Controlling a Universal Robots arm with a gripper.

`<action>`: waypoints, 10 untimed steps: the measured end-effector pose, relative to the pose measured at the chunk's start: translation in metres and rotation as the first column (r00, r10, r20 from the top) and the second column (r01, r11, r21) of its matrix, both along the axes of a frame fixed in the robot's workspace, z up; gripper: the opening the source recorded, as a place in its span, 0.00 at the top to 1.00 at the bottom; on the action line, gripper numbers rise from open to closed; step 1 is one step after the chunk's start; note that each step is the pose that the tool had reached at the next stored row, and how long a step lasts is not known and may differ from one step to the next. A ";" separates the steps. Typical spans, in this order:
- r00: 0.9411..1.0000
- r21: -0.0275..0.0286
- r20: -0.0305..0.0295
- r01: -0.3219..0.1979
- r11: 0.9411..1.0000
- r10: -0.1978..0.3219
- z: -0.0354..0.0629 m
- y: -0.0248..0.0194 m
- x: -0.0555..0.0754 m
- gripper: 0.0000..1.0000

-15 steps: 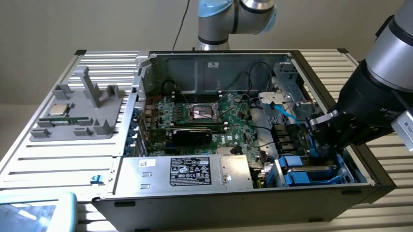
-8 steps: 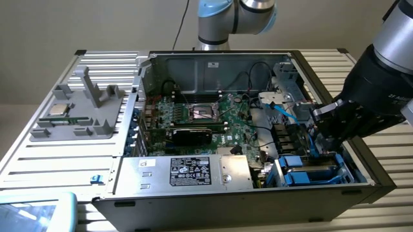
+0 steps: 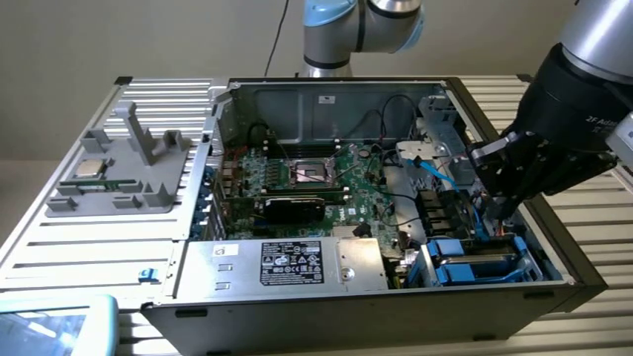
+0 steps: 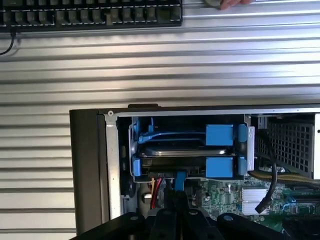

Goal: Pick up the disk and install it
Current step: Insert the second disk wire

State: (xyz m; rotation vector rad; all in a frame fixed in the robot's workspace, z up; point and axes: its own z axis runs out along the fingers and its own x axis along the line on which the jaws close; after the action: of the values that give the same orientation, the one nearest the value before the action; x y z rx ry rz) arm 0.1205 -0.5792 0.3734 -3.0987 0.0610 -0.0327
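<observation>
1. The open computer case (image 3: 376, 311) lies on its side on the slatted metal counter (image 3: 89, 252).
2. The disk (image 4: 185, 151), framed by its blue carrier (image 4: 219, 135), sits in the drive bay at the case's corner on the exterior view's right, close to the front wall.
3. The tool (image 4: 178, 200) hangs inside the case just beside the bay, its fingers pressed together with nothing between them, tips near a blue cable plug (image 4: 180, 180) at the disk's edge.
4. A silver power-supply box (image 3: 296, 265) lies near the front wall, beside the motherboard (image 3: 327, 189).
5. A grey fixture (image 3: 124, 174) holding a small chip (image 3: 91, 167) stands on the counter at the exterior view's left.
6. A black keyboard (image 4: 90, 14) rests on the counter in front of the case.
</observation>
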 end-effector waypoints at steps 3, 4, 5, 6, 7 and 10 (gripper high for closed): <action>1.000 -0.006 0.000 0.000 1.000 0.000 0.0081 0.0053 -0.003 0.89; 1.000 -0.008 0.000 0.000 1.000 0.000 0.0108 0.0071 -0.004 0.89; 1.000 -0.010 0.000 0.000 1.000 0.000 0.0134 0.0090 -0.005 0.89; 1.000 -0.013 0.000 0.000 1.000 0.000 0.0157 0.0109 -0.006 0.89; 1.000 -0.016 0.000 0.000 1.000 0.000 0.0174 0.0125 -0.006 0.89; 1.000 -0.018 0.000 -0.001 1.000 0.001 0.0179 0.0133 -0.006 0.89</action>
State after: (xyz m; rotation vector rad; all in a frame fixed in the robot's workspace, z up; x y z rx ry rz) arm 0.1144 -0.5659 0.3913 -3.1166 0.0593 -0.0333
